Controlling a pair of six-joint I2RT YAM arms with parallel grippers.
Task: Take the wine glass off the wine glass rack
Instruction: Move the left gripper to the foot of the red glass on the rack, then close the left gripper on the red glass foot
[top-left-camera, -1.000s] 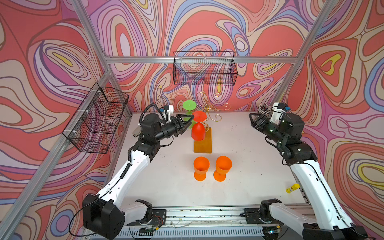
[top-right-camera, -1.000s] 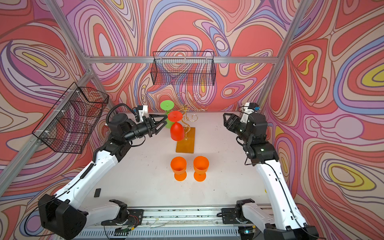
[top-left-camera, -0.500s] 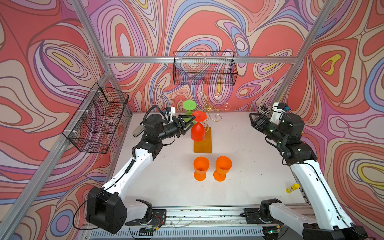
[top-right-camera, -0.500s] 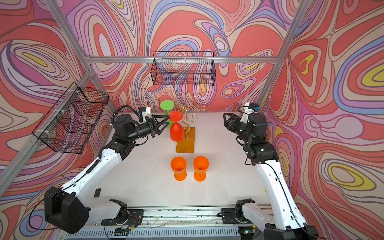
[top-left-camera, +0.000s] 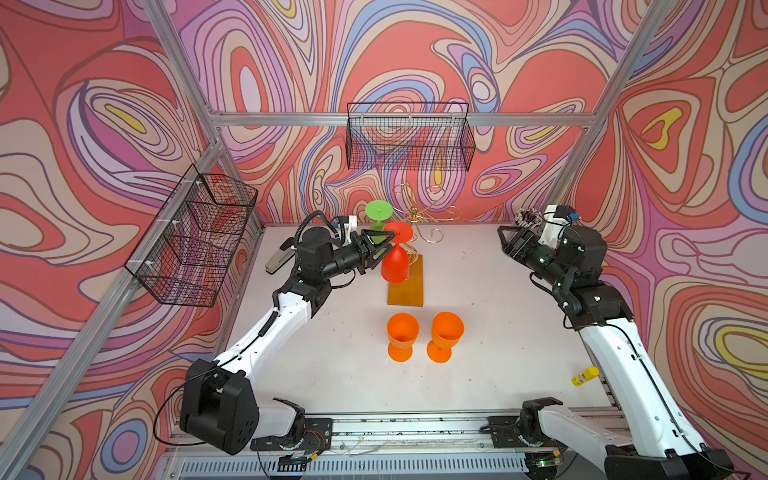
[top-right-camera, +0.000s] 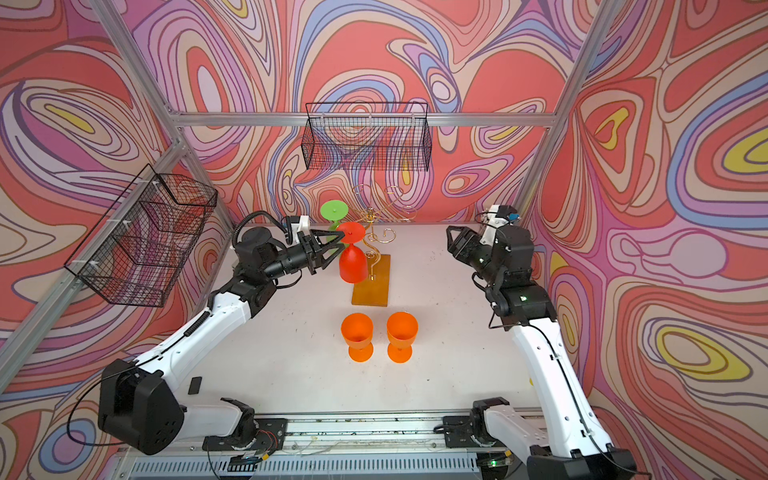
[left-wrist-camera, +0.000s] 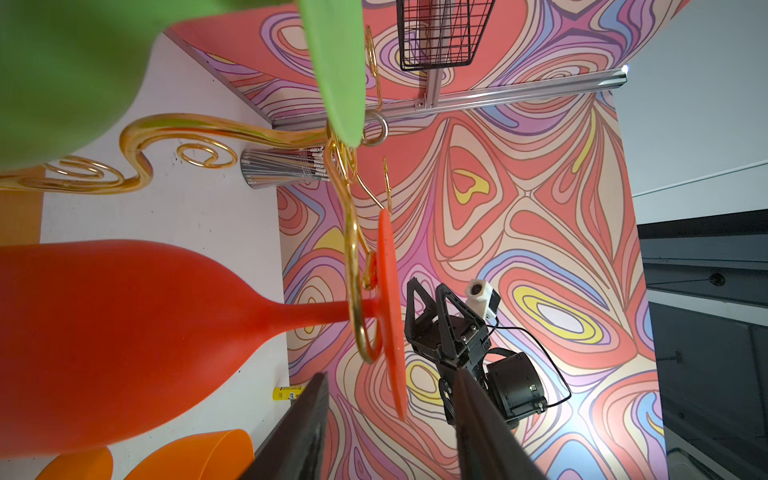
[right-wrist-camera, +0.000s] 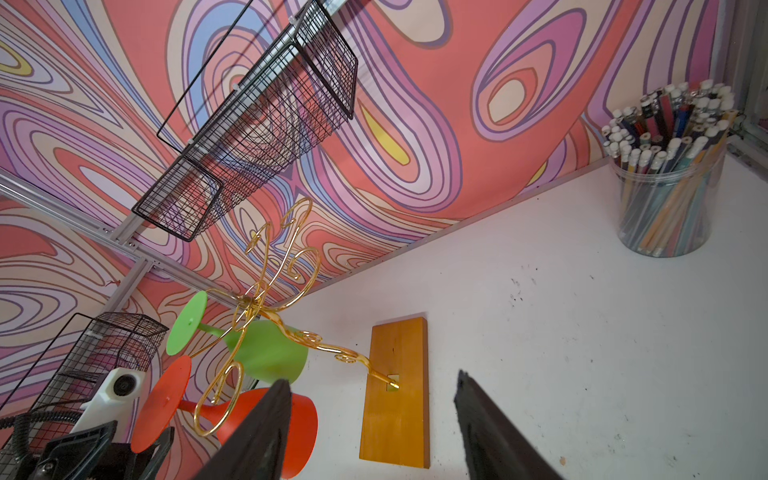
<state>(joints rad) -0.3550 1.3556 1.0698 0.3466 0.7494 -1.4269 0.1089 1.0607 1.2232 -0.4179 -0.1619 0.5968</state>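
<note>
Nearest the front of the table stand one orange wine glass (top-left-camera: 402, 338) and a second orange wine glass (top-left-camera: 446, 334), both upright and off the rack. A bit farther back is my left gripper (top-left-camera: 387, 245). My left arm bends up at the elbow and the wrist lies flat, pointing sideways at the red wine glass (top-left-camera: 395, 266). That glass hangs upside down, bowl low and round foot on top, so its long way runs up and down. Its stem sits in a gold loop of the wine glass rack (top-left-camera: 411, 291).

My left jaws are open. One finger is above the edge of the foot and one is below, and neither touches it. I think I must squeeze next, then slide the stem out through the open end of the loop.

My right gripper (right-wrist-camera: 372, 378) is open too, holds nothing and is well apart, so my left arm is the near one. Behind the red glass hangs a green wine glass (top-left-camera: 378, 211). Farthest back, a black wire basket (top-left-camera: 409, 137) hangs on the wall
</note>
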